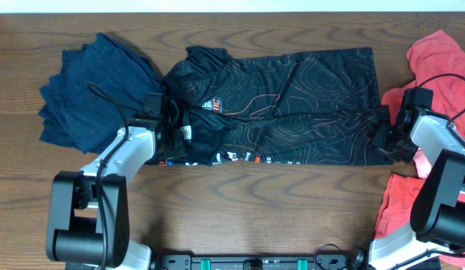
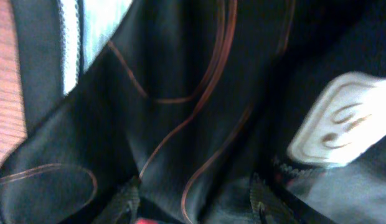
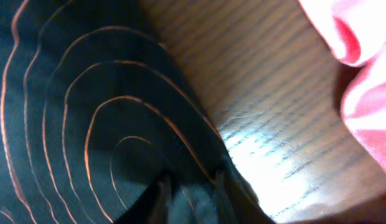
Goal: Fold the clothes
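The jersey (image 1: 292, 97) was thin, smooth synthetic cloth with a faint sheen under the left gripper (image 2: 194, 205). Just beside the right gripper (image 3: 190, 194), the wooden table (image 3: 274, 124) was glossy with fine ridged grain. Beyond it, the pink cloth (image 3: 367, 93) looked soft.

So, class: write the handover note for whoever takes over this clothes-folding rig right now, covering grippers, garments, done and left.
Left gripper: open, over the collar end of the black orange-lined sports jersey.
Right gripper: jaws narrow at the jersey's opposite end; grip unclear.
Navy fabric garment lies bunched left of it; coral-red cloth garments right.
Done: jersey laid out as a long band on the wooden table.
Left: fold it shorter, then the others.
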`<state>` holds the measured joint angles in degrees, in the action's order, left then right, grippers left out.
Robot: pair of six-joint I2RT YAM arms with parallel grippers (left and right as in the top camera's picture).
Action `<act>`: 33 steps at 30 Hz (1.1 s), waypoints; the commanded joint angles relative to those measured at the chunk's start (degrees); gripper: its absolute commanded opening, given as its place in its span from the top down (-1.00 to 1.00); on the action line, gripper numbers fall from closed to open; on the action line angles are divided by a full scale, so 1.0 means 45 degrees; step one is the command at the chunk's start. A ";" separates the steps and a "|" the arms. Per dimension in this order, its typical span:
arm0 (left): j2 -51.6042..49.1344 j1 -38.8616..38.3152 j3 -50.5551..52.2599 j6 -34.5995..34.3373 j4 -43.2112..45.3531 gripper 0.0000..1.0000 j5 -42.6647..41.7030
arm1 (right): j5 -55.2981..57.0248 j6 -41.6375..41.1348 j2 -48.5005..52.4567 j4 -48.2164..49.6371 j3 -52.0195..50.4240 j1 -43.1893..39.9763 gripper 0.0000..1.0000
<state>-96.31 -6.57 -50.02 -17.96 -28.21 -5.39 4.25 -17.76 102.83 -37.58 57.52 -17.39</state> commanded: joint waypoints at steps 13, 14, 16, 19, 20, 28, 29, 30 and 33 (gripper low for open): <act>-0.0024 0.0102 0.0758 -0.0763 -0.3138 0.24 0.0112 | 0.2997 -0.1763 0.0151 -0.2283 -0.0782 -0.0432 0.98; -0.0024 0.0097 0.0758 -0.0763 -0.3371 0.25 0.0102 | 0.2958 -0.1763 0.0151 -0.2395 -0.0772 -0.0427 0.98; -0.0015 0.0097 0.0758 -0.0748 -0.3866 0.27 0.0053 | 0.2934 -0.1763 0.0141 -0.2652 -0.0724 -0.0427 0.98; 0.0364 0.0097 0.0627 -0.0481 -0.4323 0.27 -0.0126 | 0.2273 -0.1753 -0.0180 -0.2851 -0.0588 -0.0325 0.96; 0.0641 0.0102 0.0442 -0.0369 -0.4469 0.27 -0.0126 | 0.2089 -0.1749 -0.0374 -0.2905 -0.0491 -0.0282 0.93; 0.2900 0.0049 -0.2618 0.0568 -0.3521 -0.96 -0.0272 | -0.0661 -0.0155 -0.2739 -0.3065 0.1127 0.0219 0.04; 0.2885 0.0034 -0.3128 0.1044 -0.3181 -0.96 -0.0583 | -0.1127 0.0185 -0.3099 -0.3075 0.1360 0.0291 0.02; 0.2759 0.0024 -0.3580 0.1404 -0.2798 -0.96 -0.0908 | -0.1477 0.0393 -0.3385 -0.3079 0.1525 0.0355 0.01; 0.2089 0.0015 -0.4653 0.2098 -0.1885 -0.96 -0.1321 | -0.2225 0.1049 -0.4065 -0.3118 0.1753 0.0622 -0.04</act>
<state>-84.49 -6.44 -67.79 -13.87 -37.69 -8.91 0.54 -17.72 86.94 -51.22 64.29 -15.81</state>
